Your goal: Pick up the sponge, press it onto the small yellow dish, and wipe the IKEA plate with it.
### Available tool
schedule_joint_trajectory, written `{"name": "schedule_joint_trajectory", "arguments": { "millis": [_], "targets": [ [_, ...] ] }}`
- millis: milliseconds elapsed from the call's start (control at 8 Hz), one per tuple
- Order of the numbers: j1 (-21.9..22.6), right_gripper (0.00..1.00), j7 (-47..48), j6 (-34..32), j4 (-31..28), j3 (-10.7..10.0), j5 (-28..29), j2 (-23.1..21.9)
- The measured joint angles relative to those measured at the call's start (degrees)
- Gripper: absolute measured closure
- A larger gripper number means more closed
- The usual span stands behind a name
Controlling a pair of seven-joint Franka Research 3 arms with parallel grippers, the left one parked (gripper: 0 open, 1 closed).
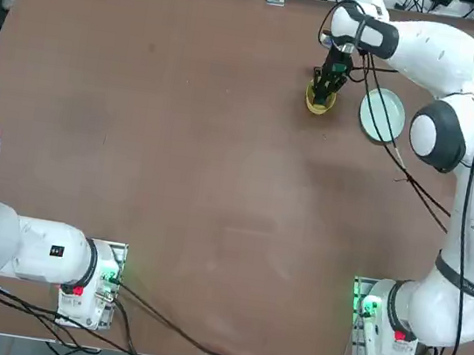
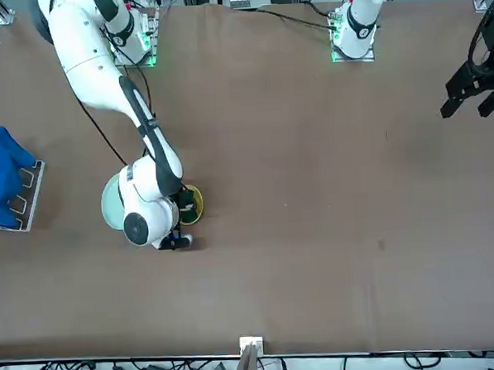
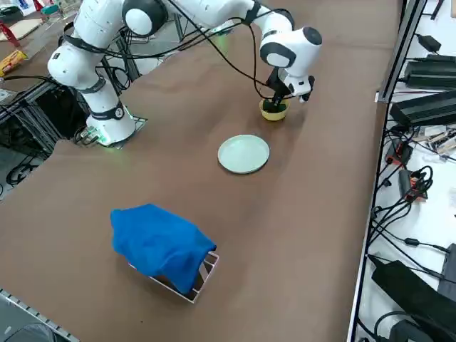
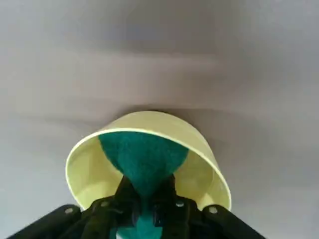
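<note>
Sponge pressed into the yellow dish.

On your overhead view, the right claw (image 1: 323,91) sits at one o'clock on the worktop (image 1: 177,160), pinching the sponge (image 4: 143,162) down inside the small yellow dish (image 1: 318,105). Just right of it, at three o'clock from the dish, the IKEA plate (image 1: 381,115) lies bare.

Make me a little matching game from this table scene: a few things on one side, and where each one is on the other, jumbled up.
Things:
1. sponge
2. yellow dish
3. pale plate
4. blue cloth

Places:
A. draped over a small rack near the table's edge
B. lying bare on the table beside the yellow dish
C. pinched in the right end effector, pushed down into the dish
D. directly under the end effector, holding the sponge

Pairs: 1-C, 2-D, 3-B, 4-A
</note>
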Motion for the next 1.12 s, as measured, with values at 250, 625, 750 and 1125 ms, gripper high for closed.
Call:
{"name": "schedule_joint_trajectory", "arguments": {
  "millis": [250, 625, 750, 1125],
  "targets": [
    [0.1, 0.85, 0.0, -0.9, 0.8, 0.0, -0.8, -1.3],
    [0.0, 0.85, 0.0, -4.6, 1.0, -0.2, -0.9, -4.4],
    [0.1, 0.85, 0.0, -5.6, 1.0, -0.3, -0.9, -5.4],
    [0.1, 0.85, 0.0, -8.3, 0.9, -0.9, -0.9, -8.9]
  ]
}}
